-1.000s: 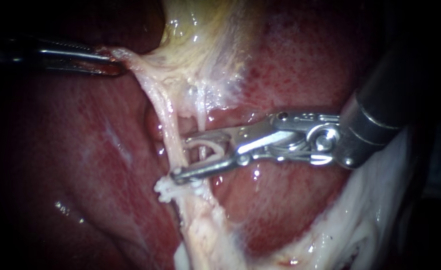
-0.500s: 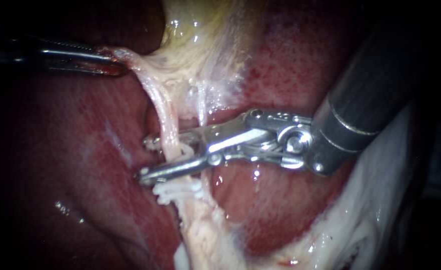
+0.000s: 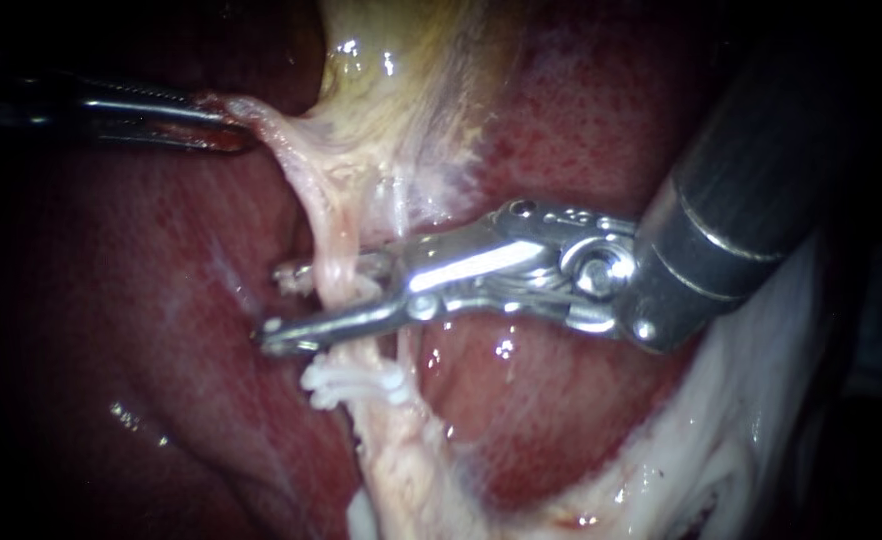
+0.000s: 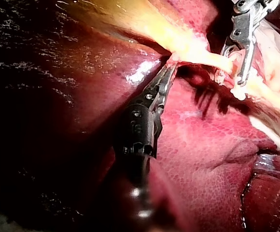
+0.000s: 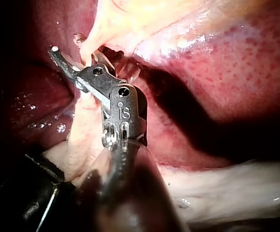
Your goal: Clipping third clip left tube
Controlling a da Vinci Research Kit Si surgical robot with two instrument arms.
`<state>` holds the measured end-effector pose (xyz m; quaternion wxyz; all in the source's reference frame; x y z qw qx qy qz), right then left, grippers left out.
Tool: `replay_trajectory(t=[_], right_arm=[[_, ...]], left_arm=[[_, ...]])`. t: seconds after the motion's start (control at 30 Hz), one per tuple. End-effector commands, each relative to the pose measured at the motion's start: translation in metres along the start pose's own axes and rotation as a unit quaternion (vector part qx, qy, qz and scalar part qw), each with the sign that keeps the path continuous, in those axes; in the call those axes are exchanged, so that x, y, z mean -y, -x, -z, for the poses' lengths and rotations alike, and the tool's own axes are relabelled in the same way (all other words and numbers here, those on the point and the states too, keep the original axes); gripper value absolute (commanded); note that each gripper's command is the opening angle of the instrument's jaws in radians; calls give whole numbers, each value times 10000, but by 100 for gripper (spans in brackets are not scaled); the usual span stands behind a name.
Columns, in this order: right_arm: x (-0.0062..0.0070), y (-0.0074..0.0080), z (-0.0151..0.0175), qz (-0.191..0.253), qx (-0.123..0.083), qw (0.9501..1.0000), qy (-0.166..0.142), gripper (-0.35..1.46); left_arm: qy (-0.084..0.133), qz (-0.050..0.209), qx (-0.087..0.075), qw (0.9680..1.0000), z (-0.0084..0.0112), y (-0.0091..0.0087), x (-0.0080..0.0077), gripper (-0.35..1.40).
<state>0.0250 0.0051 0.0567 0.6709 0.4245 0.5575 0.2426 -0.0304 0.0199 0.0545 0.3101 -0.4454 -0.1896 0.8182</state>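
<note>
right instrument (image 3: pixel 276 303) comes in from upper right, shaft nearest the scope. its pincer is open w/ a clear gap, and it straddles the left tube (image 3: pixel 329 230), which runs thru that gap. just under the pincer's lower half, white clips (image 3: pixel 356 380) sit on the same tube. can't tell if metal touches them. red liver (image 3: pixel 561 400) lies behind and around. farther back, left instrument (image 3: pixel 223 128) enters from the left. its pincer is closed on pale tissue (image 3: pixel 271 125) at the edge of the yellowish gallbladder (image 3: pixel 401 70), above the tube.
</note>
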Motion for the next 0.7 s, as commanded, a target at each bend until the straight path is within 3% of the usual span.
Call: replay_trajectory(t=[0.03, 0.17, 0.27, 0.7], right_arm=[[0, 0, 1, -65, 3, 10000, -3, -8], [1, 1, 2, -359, 0, 9994, -9, -35], [2, 2, 3, -859, -9, 9963, -8, -35], [2, 6, 1, -924, 19, 9957, -45, -33]], left_arm=[[2, 1, 0, 10000, 0, 0, 0, -35], [1, 1, 0, 10000, 0, 0, 0, -35], [1, 1, 0, 10000, 0, 0, 0, -35], [2, 1, 0, 10000, -1, 0, 2, -35]])
